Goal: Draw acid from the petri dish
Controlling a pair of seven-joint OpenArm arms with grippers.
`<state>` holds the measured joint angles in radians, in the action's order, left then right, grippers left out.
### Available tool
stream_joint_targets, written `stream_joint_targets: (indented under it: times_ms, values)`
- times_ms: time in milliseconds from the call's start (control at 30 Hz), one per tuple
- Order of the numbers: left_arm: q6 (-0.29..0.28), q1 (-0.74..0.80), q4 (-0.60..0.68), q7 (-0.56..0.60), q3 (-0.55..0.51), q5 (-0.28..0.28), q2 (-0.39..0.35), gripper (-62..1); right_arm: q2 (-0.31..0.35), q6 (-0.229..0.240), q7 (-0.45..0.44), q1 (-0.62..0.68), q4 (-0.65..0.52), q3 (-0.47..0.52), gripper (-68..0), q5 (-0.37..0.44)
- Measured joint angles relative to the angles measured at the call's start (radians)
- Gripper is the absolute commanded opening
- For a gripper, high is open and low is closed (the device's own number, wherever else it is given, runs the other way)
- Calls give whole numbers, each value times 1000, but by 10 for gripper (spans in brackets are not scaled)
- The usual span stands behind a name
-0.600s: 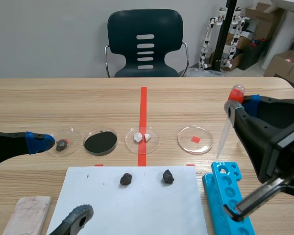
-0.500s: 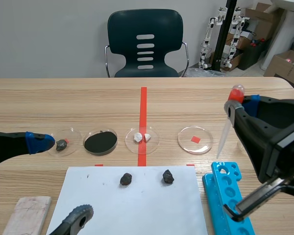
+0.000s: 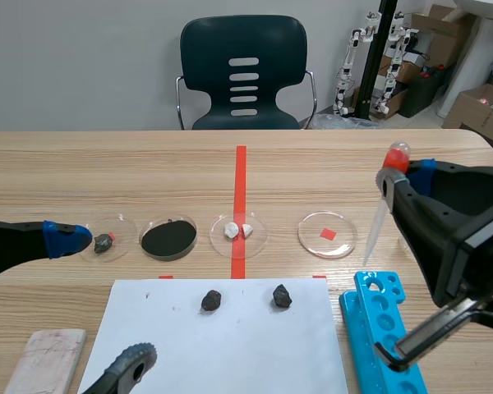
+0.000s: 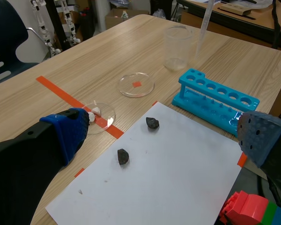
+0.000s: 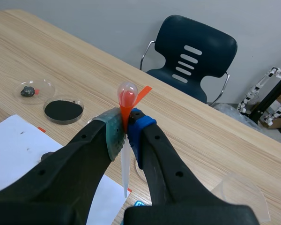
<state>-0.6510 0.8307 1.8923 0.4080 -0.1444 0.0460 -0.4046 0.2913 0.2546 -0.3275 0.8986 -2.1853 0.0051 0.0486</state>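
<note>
The clear petri dish with a red square in it sits right of the red tape line; in the left wrist view the dish lies ahead of the left fingers. My right gripper is shut on a plastic pipette just under its red-tinted bulb. The pipette hangs point down, its tip just right of the dish's rim and above the table. My left gripper stands open and empty well above the table at the left, its blue fingertip beside the leftmost dish.
Three more dishes stand in the row: dark rock, black powder, white pieces. White paper carries two dark rocks. A blue tube rack lies under the right arm, a clear beaker beyond it, a pale block front left.
</note>
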Motion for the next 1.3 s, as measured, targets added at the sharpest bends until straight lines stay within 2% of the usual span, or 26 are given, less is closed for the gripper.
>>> stream_joint_targets:
  times_ms: [367,433,533,900,1300]
  values:
    - [0,0,0,0,0,0,0,14,0,0,2,0,0,0,-673,1]
    - [0,0,0,0,0,0,0,14,0,0,32,-10,0,0,-673,2]
    - [0,0,0,-26,0,-1,0,14,0,-1,79,-60,0,0,-673,1]
    - [0,0,0,-31,0,0,0,14,0,-4,87,-212,7,0,-673,2]
    - [0,0,0,-31,0,-1,0,14,0,15,93,-443,233,0,-673,24]
